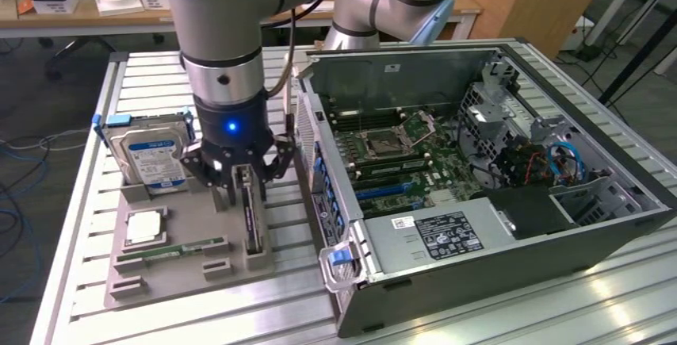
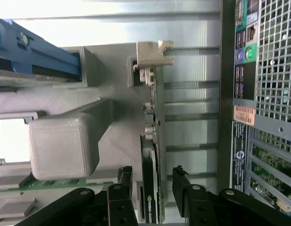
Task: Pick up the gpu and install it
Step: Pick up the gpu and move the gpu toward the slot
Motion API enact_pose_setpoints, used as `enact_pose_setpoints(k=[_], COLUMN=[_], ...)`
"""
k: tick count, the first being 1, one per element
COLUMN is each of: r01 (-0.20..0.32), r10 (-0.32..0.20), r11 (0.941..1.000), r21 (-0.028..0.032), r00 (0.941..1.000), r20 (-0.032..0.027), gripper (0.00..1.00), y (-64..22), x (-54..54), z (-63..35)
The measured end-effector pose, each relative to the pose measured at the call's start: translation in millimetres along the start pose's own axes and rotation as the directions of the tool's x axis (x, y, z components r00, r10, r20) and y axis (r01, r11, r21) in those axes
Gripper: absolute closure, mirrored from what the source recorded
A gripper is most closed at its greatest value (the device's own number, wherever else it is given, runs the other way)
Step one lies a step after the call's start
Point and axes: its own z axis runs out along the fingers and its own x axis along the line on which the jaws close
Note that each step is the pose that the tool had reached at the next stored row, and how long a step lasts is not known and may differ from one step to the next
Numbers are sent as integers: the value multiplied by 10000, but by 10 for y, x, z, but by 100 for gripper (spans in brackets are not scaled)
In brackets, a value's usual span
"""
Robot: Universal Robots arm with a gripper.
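On the grey holder (image 1: 190, 222), four parts sit in their recesses: hard drive (image 1: 154, 155) upright, processor (image 1: 143, 228) lying flat, memory stick (image 1: 174, 248) standing on its long edge, gpu (image 1: 252, 222) standing on edge in its slot (silver bracket (image 2: 154, 52) at the end far from the fingers (image 2: 180, 183)). Gripper (image 1: 241, 194) straddles the gpu, released, one finger on either side and neither touching it. Computer case (image 1: 508, 262) lies open just beside the holder on the exterior view's right, motherboard (image 1: 413, 155) exposed. Both rest on a slatted aluminium table (image 1: 74, 202); a wooden desk (image 1: 63, 16) stands behind.
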Motion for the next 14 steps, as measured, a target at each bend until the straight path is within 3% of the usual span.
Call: enact_pose_setpoints(k=[1,2,3,14], r01=[-3,-5,-7,200], r10=[3,4,6,-200], r11=[9999,9998,9997,9995], r21=[-139,-211,-235,-230], r00=[10000,10000,10000,9998], r20=[-10,-15,-17,-1], gripper=[53,53,53,53], y=[0,0,0,-9], x=[0,0,1,7], z=[3,7,10,37])
